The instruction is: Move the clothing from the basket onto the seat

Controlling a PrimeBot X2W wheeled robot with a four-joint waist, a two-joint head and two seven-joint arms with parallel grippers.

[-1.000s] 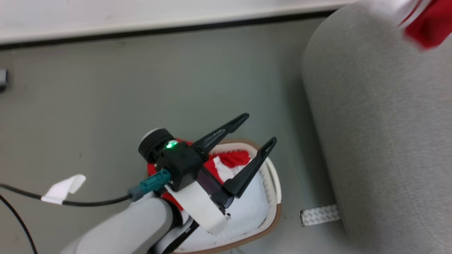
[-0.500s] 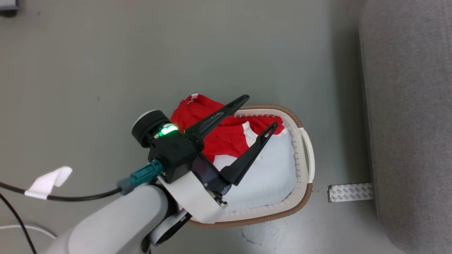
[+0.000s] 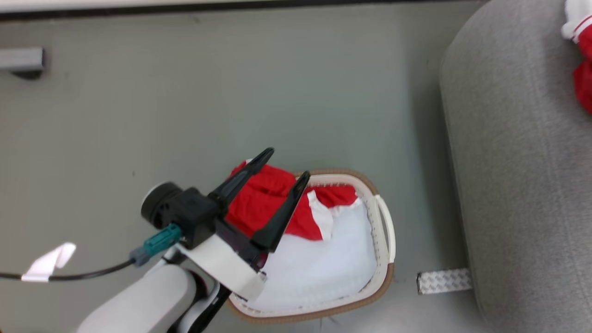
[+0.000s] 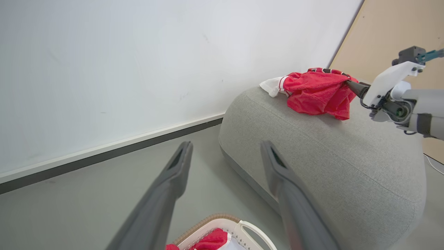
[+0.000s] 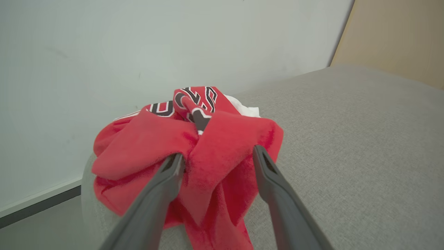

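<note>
Straddling a bunched fold of the clothing [image 5: 138, 146] with the right gripper [image 5: 218, 153], fingers spread wide, not pinching the fabric bulging between them. Leaving that clothing crumpled on top of the seat [image 5: 347, 139] near its rounded end, red, with white trim and black-and-white lettering facing up. Hovering the left gripper [image 3: 287, 163] above the basket [image 3: 389, 231], fingers likewise wide apart, clasping nothing. Seeing a second red garment [image 3: 263, 203] in the basket at the end farther from the seat, partly spilling over the brown rim and lying on the pale lining [image 3: 323, 268]. Noting the basket standing on the grey floor [image 3: 231, 92] near the seat, not touching it. Seeing a white wall [image 4: 104, 52] behind.
</note>
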